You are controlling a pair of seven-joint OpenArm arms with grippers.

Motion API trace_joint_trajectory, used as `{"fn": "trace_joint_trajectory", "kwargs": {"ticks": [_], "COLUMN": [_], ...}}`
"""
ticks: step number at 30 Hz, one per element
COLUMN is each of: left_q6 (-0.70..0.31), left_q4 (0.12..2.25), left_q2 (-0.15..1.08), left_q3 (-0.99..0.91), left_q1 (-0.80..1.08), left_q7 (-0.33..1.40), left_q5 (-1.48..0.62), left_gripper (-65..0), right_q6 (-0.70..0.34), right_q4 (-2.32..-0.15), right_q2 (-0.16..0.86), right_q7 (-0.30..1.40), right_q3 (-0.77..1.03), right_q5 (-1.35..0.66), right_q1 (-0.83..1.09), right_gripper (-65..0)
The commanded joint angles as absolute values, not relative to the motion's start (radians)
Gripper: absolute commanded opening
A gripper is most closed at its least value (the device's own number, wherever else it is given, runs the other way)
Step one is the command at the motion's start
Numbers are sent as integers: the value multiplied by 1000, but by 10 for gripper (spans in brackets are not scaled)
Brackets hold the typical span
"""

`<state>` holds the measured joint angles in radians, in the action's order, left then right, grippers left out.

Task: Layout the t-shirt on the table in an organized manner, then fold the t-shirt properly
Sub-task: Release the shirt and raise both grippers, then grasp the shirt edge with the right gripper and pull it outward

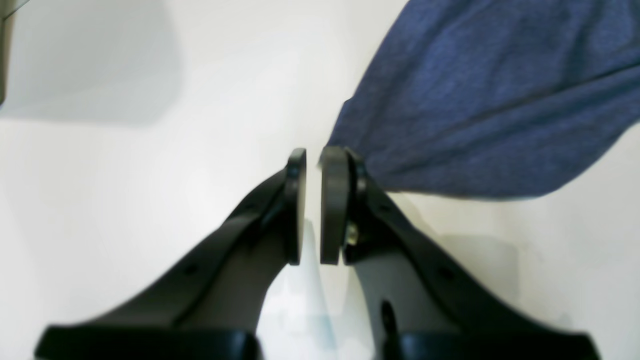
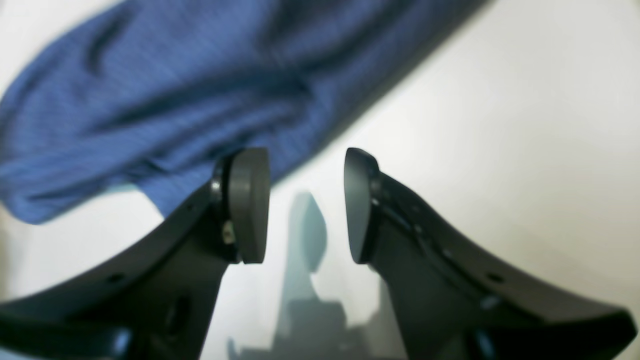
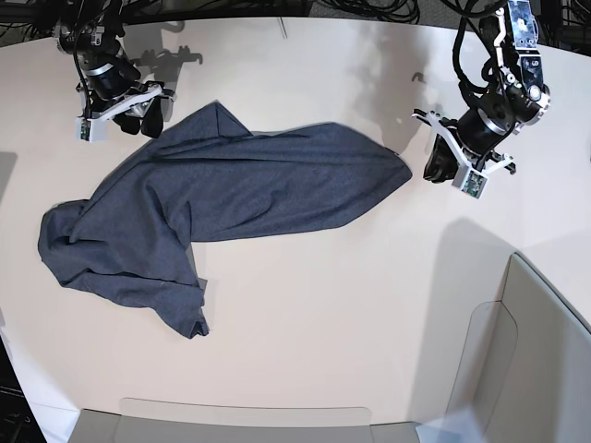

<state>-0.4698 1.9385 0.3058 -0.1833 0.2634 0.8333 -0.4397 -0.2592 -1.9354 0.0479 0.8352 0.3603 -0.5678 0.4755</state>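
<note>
The dark navy t-shirt [image 3: 231,194] lies rumpled on the off-white table [image 3: 369,305], stretched from a bunched left end to a pointed right tip. My left gripper [image 1: 314,152] hovers just off that right tip [image 1: 480,100]. Its pads stand a narrow gap apart with nothing between them. In the base view the left gripper [image 3: 436,166] is right of the shirt. My right gripper [image 2: 304,160] is open and empty, with shirt cloth [image 2: 165,90] just beyond its left finger. In the base view the right gripper [image 3: 152,115] sits by the shirt's upper left peak.
A grey-beige bin wall [image 3: 540,351] rises at the front right. A low translucent rim [image 3: 240,415] runs along the table's front edge. Dark cables [image 3: 369,9] lie past the far edge.
</note>
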Motion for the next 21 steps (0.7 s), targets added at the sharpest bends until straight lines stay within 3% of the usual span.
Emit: {"fn": "trace_joint_trajectory", "kwargs": {"ticks": [1,14,16,18,21], "left_q6": [-469,-469,-469,-469,-469], "left_q4": [1959,1988,1988,1988,1988], "left_q2": [315,318,318,318,318], "left_q3": [-188,-199,-199,-199,-200], "left_q1": [272,312,312,314,314], "left_q7": [811,811,811,811,811], "left_q5": [-450,-452,-452,-452,-452], "left_gripper": [-591,-591,-591,-591,-591], "right_q6": [-265,-265,-265,-265,-265], "right_q4": [-1933,-1669,-1643,-1643,-1748], "right_q2": [56,62,62,71,114], "right_q7": [816,816,817,831,915], "right_q3": [358,297,266,219,153], "right_q5": [-581,-585,-582,-585,-605], "right_q1": [455,317,291,277,255], "right_gripper": [-420,-426,-485,-632,-650]}}
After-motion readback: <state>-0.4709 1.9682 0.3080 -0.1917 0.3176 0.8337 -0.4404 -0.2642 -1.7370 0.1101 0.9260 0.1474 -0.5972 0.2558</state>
